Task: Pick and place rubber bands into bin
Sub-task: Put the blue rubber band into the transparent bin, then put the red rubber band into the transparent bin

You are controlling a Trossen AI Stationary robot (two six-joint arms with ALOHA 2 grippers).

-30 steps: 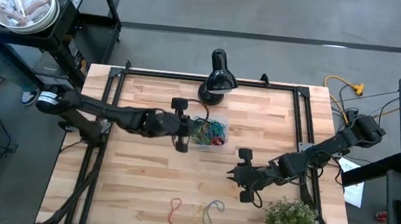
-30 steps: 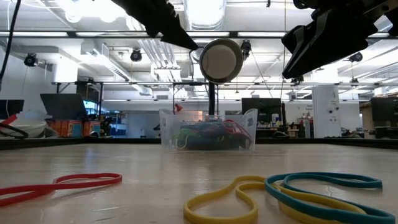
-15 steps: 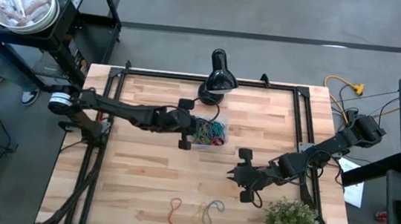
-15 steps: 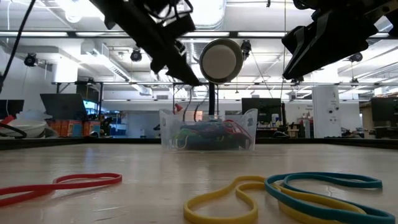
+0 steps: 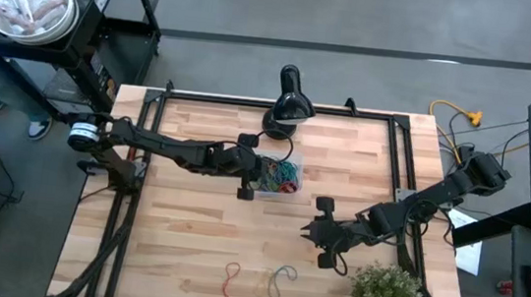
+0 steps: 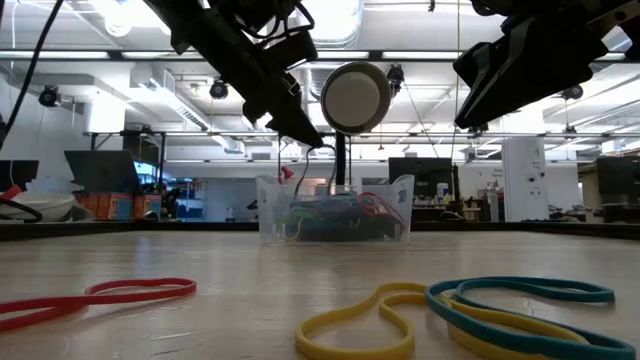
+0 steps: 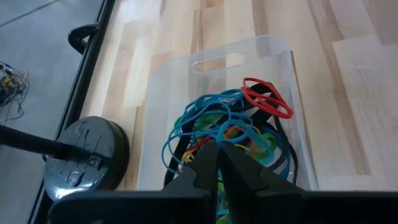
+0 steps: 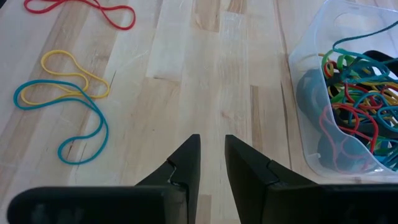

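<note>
The clear bin [image 5: 279, 178] stands mid-table, near the far edge, with a tangle of coloured rubber bands [image 7: 224, 127] lying in it. My left gripper [image 7: 217, 149] is shut and slants down over the bin's left end, its tips [image 6: 315, 140] just above the rim. Three loose bands lie flat near the front edge: red [image 5: 231, 281], yellow [image 5: 261, 284] and blue [image 5: 281, 281]. My right gripper [image 8: 211, 149] hovers nearly shut over bare wood, between the bin [image 8: 311, 112] and those bands [image 8: 68, 121]. My left gripper's shut fingertips [image 7: 210, 155] point slantwise down, from the table's left, at the pile of bands in the bin. Blue loops [image 7: 205, 124] lie right beside the tips. Whether the fingers touch or pinch a band I cannot tell.
A black desk lamp stands with its base [image 5: 283, 121] just behind the bin, and its round head [image 6: 355, 97] is up above the base. A potted plant [image 5: 388, 295] stands at the front right corner. Bare wood lies between the bin and the loose bands.
My left gripper has come down and toward the table's right edge, over the bin's left end, tipping more steeply downward. It has stayed shut.
</note>
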